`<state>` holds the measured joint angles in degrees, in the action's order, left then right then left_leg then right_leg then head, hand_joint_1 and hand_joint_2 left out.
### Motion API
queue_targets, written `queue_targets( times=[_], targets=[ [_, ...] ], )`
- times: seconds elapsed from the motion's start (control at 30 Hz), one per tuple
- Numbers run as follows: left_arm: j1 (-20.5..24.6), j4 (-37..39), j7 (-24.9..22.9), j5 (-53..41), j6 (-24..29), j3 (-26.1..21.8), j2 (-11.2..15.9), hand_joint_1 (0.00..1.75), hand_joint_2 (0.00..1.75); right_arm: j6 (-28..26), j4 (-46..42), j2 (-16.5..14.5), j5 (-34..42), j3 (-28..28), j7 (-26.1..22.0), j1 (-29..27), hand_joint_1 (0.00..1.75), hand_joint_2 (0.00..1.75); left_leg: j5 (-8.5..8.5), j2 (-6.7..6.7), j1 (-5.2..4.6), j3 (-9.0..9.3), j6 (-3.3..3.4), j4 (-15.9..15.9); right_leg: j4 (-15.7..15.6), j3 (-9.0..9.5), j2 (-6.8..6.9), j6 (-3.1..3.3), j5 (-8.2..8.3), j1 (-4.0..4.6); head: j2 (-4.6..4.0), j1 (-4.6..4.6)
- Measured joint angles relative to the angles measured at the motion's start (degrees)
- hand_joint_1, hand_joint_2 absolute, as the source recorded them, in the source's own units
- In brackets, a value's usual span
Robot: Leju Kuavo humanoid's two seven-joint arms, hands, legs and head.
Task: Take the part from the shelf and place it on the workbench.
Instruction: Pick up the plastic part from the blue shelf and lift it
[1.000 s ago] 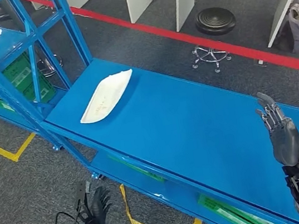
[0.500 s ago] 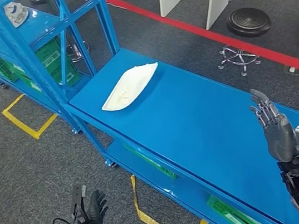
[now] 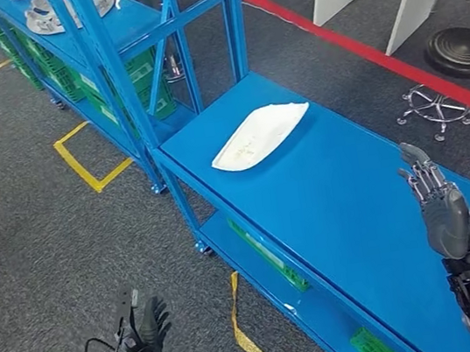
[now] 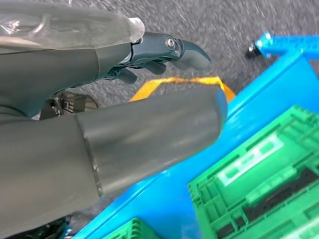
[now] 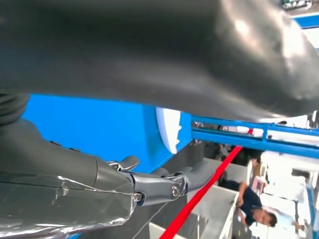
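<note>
The white part (image 3: 260, 136) lay flat on the far left of the blue worktop (image 3: 344, 204), beside the shelf (image 3: 115, 61). The right robot hand (image 3: 438, 203) hovered over the worktop's right end, fingers spread, empty. The left robot hand (image 3: 145, 329) hung above the floor, empty, fingers loosely apart.

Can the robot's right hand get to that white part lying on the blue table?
Probably yes. The right hand is open above the blue table, and only bare tabletop lies between it and the white part, though it's a stretch.
</note>
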<state>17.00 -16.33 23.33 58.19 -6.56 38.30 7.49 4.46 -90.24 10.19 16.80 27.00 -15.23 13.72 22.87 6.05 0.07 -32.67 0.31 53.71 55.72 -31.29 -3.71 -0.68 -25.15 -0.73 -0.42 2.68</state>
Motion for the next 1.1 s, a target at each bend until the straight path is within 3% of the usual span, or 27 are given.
queue_targets(
  times=[0.07, 0.1, 0.17, 0.23, 0.3, 0.33, 0.37, 0.47, 0.53, 0.6, 0.67, 0.73, 0.77, 0.8, 0.83, 0.87, 0.9, 0.97, 1.03, 1.1],
  targets=[
    [-0.17, 0.00, 0.36, 0.02, 0.39, -0.03, 0.14, 0.00, 0.00, 0.15, 0.03, -0.01, -0.08, 0.04, -0.07, 0.12, 0.00, 0.00, -0.31, 1.23, 0.19, -0.47, -0.69, -0.03, -0.85, 0.59, 0.39, 0.26, -0.20, 0.02, 0.00, 0.05],
    [-0.31, 0.00, 0.54, 0.01, 0.60, -0.05, 0.21, 0.00, 0.00, 0.24, 0.00, -0.01, -0.13, 0.07, -0.07, 0.20, 0.00, 0.00, -0.23, 1.15, 0.22, -0.59, -0.98, 0.09, -1.08, 0.75, 1.01, 0.51, -0.04, -0.03, 0.00, 0.10],
    [-0.34, 0.00, 0.89, -0.25, 1.16, -0.07, 0.36, 0.00, 0.00, 0.37, -0.14, -0.02, -0.27, 0.15, 0.00, 0.42, 0.00, 0.00, 1.60, -1.38, 0.00, -1.99, -1.51, 3.08, -1.75, 1.18, 2.33, 1.11, 0.25, -0.19, 0.00, 0.52],
    [-0.20, 0.00, 1.11, -0.80, 1.83, -0.07, 0.43, 0.00, 0.00, 0.39, -0.23, -0.01, -0.44, 0.20, 0.24, 0.46, 0.00, 0.00, 5.28, -4.57, -0.01, -5.89, -1.99, 10.83, -1.98, 1.31, 3.79, 1.52, 0.28, -0.06, 0.00, 0.94],
    [-0.33, 0.00, 1.18, -1.22, 2.35, -0.07, 0.44, 0.00, 0.00, 0.38, -0.25, 0.00, -0.65, 0.25, 0.55, 0.40, 0.00, 0.00, 7.29, -5.44, 0.25, -9.51, -2.35, 17.47, -1.98, 1.27, 5.19, 1.66, 0.17, 0.03, 0.00, 1.06],
    [-0.45, 0.00, 1.19, -1.32, 2.51, -0.07, 0.46, 0.00, 0.00, 0.39, -0.25, 0.00, -0.75, 0.29, 0.66, 0.39, 0.00, 0.00, 6.70, -5.62, 0.39, -9.77, -2.46, 17.69, -1.97, 1.29, 5.80, 1.65, 0.11, 0.03, 0.00, 1.12],
    [-0.50, 0.00, 1.19, -1.36, 2.58, -0.07, 0.51, 0.00, 0.00, 0.41, -0.25, 0.00, -0.85, 0.36, 0.78, 0.40, 0.00, 0.00, 5.12, -5.91, 0.51, -8.74, -2.52, 15.48, -1.97, 1.36, 6.38, 1.59, 0.02, 0.02, 0.00, 1.21],
    [-0.32, 0.00, 1.24, -1.15, 2.50, -0.08, 0.76, 0.00, 0.00, 0.45, -0.31, 0.00, -1.10, 0.53, 1.16, 0.53, 0.00, 0.00, 0.04, -8.57, 0.37, -2.40, -2.18, 3.08, -1.88, 1.77, 8.00, 1.00, -0.48, 0.32, 0.00, 1.59],
    [-0.30, 0.00, 1.27, -0.74, 2.19, -0.10, 0.83, 0.00, 0.00, 0.48, -0.44, 0.00, -1.25, 0.58, 1.43, 0.78, 0.00, 0.00, -0.50, -9.16, 0.01, -0.84, -1.43, -0.10, -1.83, 2.03, 8.93, 0.43, -0.88, 0.66, 0.00, 1.38],
    [-0.52, 0.00, 1.28, -0.35, 1.88, -0.15, 0.90, 0.00, 0.00, 0.54, -0.57, 0.01, -1.36, 0.67, 1.68, 1.01, 0.00, 0.00, -0.53, -7.92, -0.02, -0.80, -0.61, -0.13, -1.69, 2.18, 9.52, -0.16, -1.33, 0.49, 0.00, 1.01],
    [-0.63, 0.00, 1.36, -0.09, 1.75, -0.20, 0.98, 0.00, 0.00, 0.62, -0.66, 0.02, -1.44, 0.76, 1.88, 1.17, 0.00, 0.00, -0.60, -6.88, 0.17, -0.56, 0.12, -0.28, 0.96, 1.21, 7.73, -0.73, -3.25, 0.18, 0.00, 0.74],
    [-0.64, 0.00, 1.52, 0.10, 1.72, -0.22, 1.03, 0.00, 0.00, 0.70, -0.71, 0.08, -1.51, 0.79, 2.02, 1.24, 0.00, 0.00, -0.59, -5.82, 0.25, -0.42, 0.60, -0.31, 8.50, -2.14, 4.99, -0.99, -7.03, 0.10, 0.00, 0.34],
    [-0.69, 0.00, 1.62, 0.20, 1.71, -0.22, 1.04, 0.00, 0.00, 0.78, -0.70, 0.11, -1.55, 0.81, 2.12, 1.23, 0.00, 0.00, -0.59, -5.21, 0.20, -0.40, 0.71, -0.30, 12.81, -4.24, 4.35, -1.00, -8.68, 0.12, 0.00, 0.24],
    [-0.77, 0.00, 1.72, 0.31, 1.71, -0.22, 1.04, 0.00, 0.00, 0.87, -0.69, 0.15, -1.62, 0.86, 2.24, 1.20, 0.00, 0.00, -0.57, -4.51, 0.13, -0.37, 0.76, -0.28, 15.89, -5.88, 4.05, -0.96, -9.45, 0.14, 0.00, 0.20],
    [-0.87, 0.00, 1.81, 0.41, 1.70, -0.22, 1.04, 0.00, 0.00, 0.98, -0.67, 0.15, -1.70, 0.91, 2.34, 1.19, 0.00, 0.00, -0.55, -3.78, 0.06, -0.29, 0.77, -0.27, 16.78, -6.55, 3.90, -0.83, -9.02, 0.15, 0.00, 0.19],
    [-0.95, 0.00, 1.87, 0.50, 1.69, -0.22, 1.03, 0.00, 0.00, 1.09, -0.66, 0.15, -1.77, 0.97, 2.45, 1.22, 0.00, 0.00, -0.53, -3.00, 0.01, -0.17, 0.77, -0.26, 15.16, -6.07, 3.74, -0.62, -7.41, 0.16, 0.00, 0.18],
    [-1.01, 0.00, 1.91, 0.55, 1.65, -0.22, 1.01, 0.00, 0.00, 1.16, -0.67, 0.15, -1.86, 1.03, 2.50, 1.30, 0.00, 0.00, -0.49, -2.23, -0.01, -0.01, 0.74, -0.26, 11.41, -4.58, 3.25, -0.35, -4.95, 0.16, 0.00, 0.17],
    [-1.03, 0.00, 1.95, 0.61, 1.52, -0.22, 0.90, 0.00, 0.00, 1.25, -0.67, 0.15, -1.97, 1.16, 2.55, 1.54, 0.00, 0.00, -0.44, -0.84, -0.02, 0.02, 0.54, -0.16, 2.91, -1.02, 0.60, 0.19, -1.02, 0.03, 0.00, 0.14],
    [-1.12, 0.00, 1.98, 0.64, 1.42, -0.22, 0.89, 0.00, 0.00, 1.29, -0.67, 0.15, -2.02, 1.28, 2.60, 1.70, 0.00, 0.00, -0.62, 0.41, 0.16, -0.50, 0.00, -0.06, -0.83, 0.69, -1.13, 0.38, -0.11, 0.03, 0.00, 0.11],
    [-1.44, 0.00, 2.00, 0.73, 1.38, -0.23, 1.07, 0.00, 0.00, 1.33, -0.69, 0.15, -2.08, 1.34, 2.68, 1.86, 0.00, 0.00, -0.87, 1.43, 0.37, -0.93, -0.74, -0.11, -1.33, 1.09, -0.13, 0.59, -0.02, 0.00, 0.00, 0.11]
  ],
)
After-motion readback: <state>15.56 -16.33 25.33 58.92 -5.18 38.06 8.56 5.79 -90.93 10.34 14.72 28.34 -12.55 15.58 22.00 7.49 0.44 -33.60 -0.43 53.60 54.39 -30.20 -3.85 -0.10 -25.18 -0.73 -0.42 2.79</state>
